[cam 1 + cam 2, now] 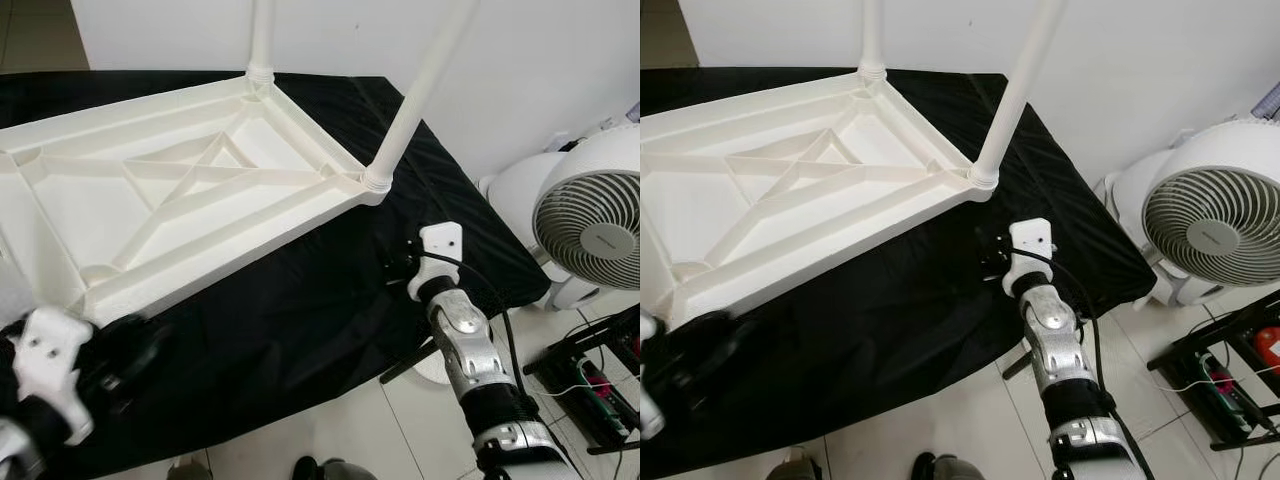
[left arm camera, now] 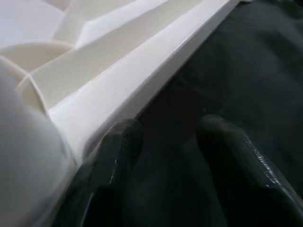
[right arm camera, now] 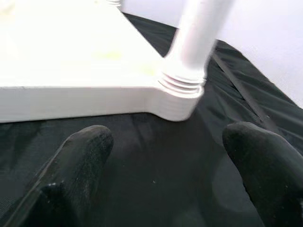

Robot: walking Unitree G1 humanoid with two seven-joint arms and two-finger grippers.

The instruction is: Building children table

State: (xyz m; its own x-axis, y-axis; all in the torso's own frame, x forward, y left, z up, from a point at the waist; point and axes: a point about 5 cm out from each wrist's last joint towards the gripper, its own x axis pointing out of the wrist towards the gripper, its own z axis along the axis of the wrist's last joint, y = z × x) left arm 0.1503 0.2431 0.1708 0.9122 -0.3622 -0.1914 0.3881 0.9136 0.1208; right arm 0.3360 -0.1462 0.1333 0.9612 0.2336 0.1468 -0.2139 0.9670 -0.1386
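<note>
Your right hand [image 1: 992, 262], fingers spread and empty, sits just short of the fitted leg [image 1: 1015, 95] at the upturned tabletop [image 1: 790, 185] corner; left hand [image 2: 165, 156], also released, is beside the near rim

Black cloth [image 1: 330, 300] spread over a raised surface, draping past its near edge. Lying on it upside down, a white plastic tabletop [image 1: 190, 190] with ribbed underside, two white legs [image 1: 415, 95] standing up from its right-hand corners.

white plastic tabletop [image 1: 170, 200] lies upside down, left of centre in frame. 2 white legs [image 1: 415, 95] stand upright at its right-hand corners.
</note>
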